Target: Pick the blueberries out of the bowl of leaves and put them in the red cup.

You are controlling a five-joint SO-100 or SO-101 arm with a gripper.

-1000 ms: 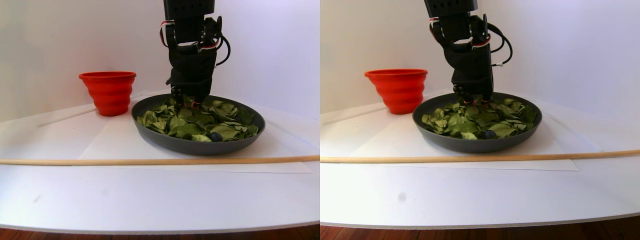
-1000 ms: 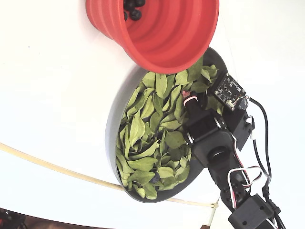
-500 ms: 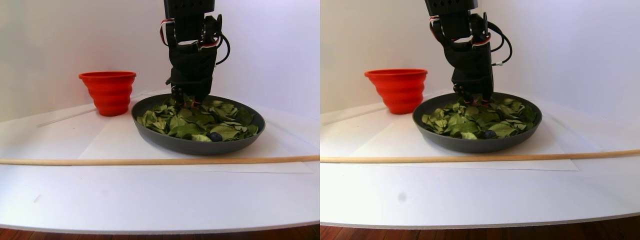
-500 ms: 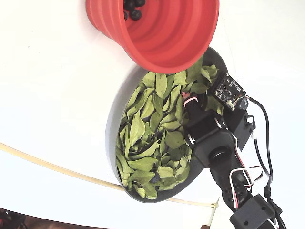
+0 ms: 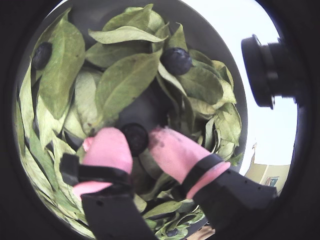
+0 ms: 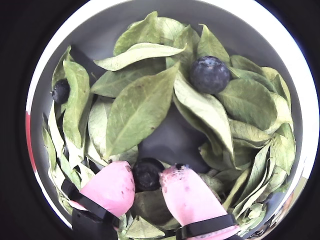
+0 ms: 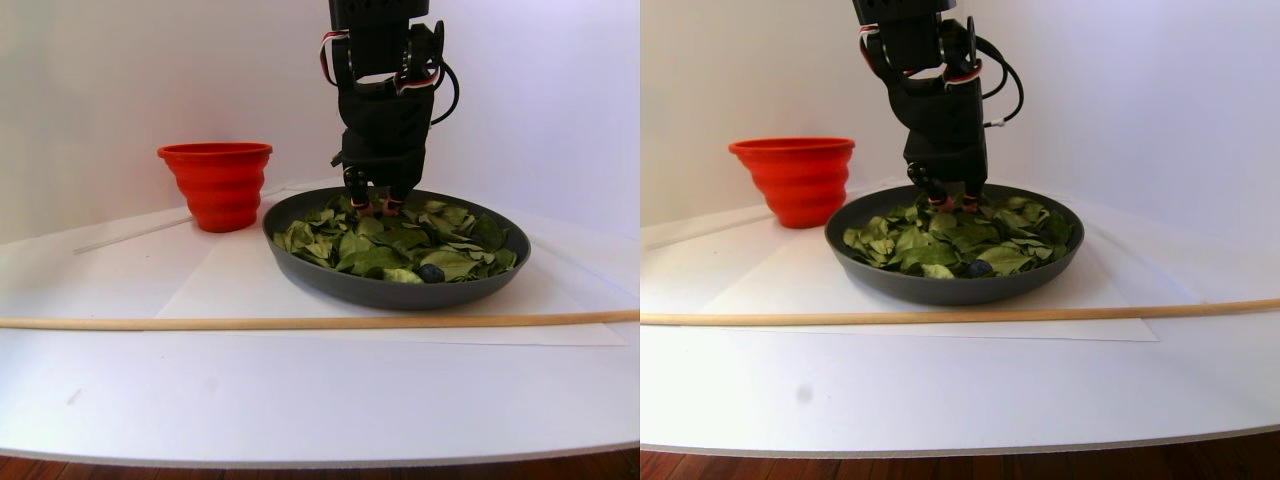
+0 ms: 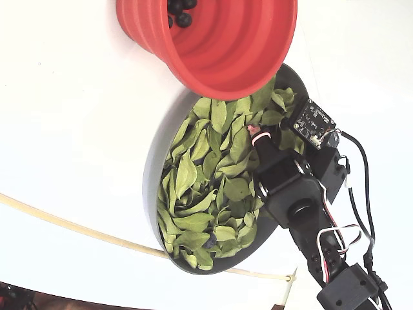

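Note:
In both wrist views my gripper [image 5: 136, 141] [image 6: 148, 176] has its pink fingertips [image 6: 111, 186] shut on a blueberry [image 5: 135, 136] [image 6: 147, 173], just above a bare patch of the dark grey bowl [image 6: 170, 137]. Two more blueberries [image 6: 209, 74] [image 6: 60, 91] lie among the green leaves [image 6: 140, 107]. In the stereo pair view the gripper [image 7: 372, 205] hangs over the far side of the bowl [image 7: 400, 292], and another berry [image 7: 431, 272] lies near the front rim. The red cup [image 7: 217, 185] [image 8: 219, 45] stands left of the bowl and holds dark berries [image 8: 177, 10].
A thin wooden rod [image 7: 300, 322] [image 8: 64, 226] lies across the white table in front of the bowl. A white sheet [image 7: 230, 290] lies under the bowl. The table's front edge [image 7: 320, 455] is near the camera. A small circuit board [image 8: 313, 123] rides on the arm.
The arm has barely moved, and the pink fingertips are still down among the leaves. Bowl and cup have not moved.

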